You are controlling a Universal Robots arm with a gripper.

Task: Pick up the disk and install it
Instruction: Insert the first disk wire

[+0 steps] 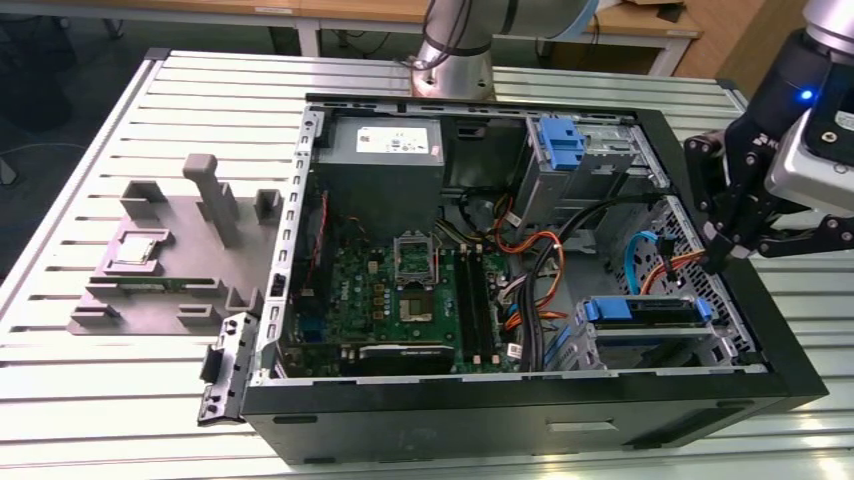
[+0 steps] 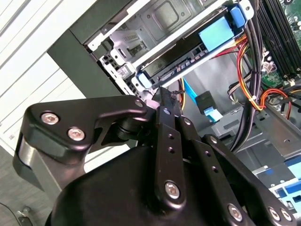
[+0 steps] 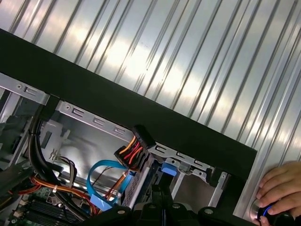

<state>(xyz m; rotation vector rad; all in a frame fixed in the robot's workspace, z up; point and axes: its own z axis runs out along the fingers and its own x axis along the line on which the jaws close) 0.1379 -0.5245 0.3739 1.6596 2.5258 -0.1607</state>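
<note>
In the exterior view, the gripper [image 1: 725, 245] hangs at right over the case [image 1: 534, 410] edge, and the disk [image 1: 643, 312] sits in the lower-right bay. In the second wrist view, the fingers [image 2: 168, 136] are pressed together and empty, with the tips near the disk. In the first wrist view, orange cables [image 3: 131, 153] crowd the bay, so any push should probably be square and clear of them.

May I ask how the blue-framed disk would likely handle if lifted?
The disk looks flat and metal-bodied, so probably rigid and heavy for its size. Its smooth blue plastic frame may be slippery and flex slightly.
</note>
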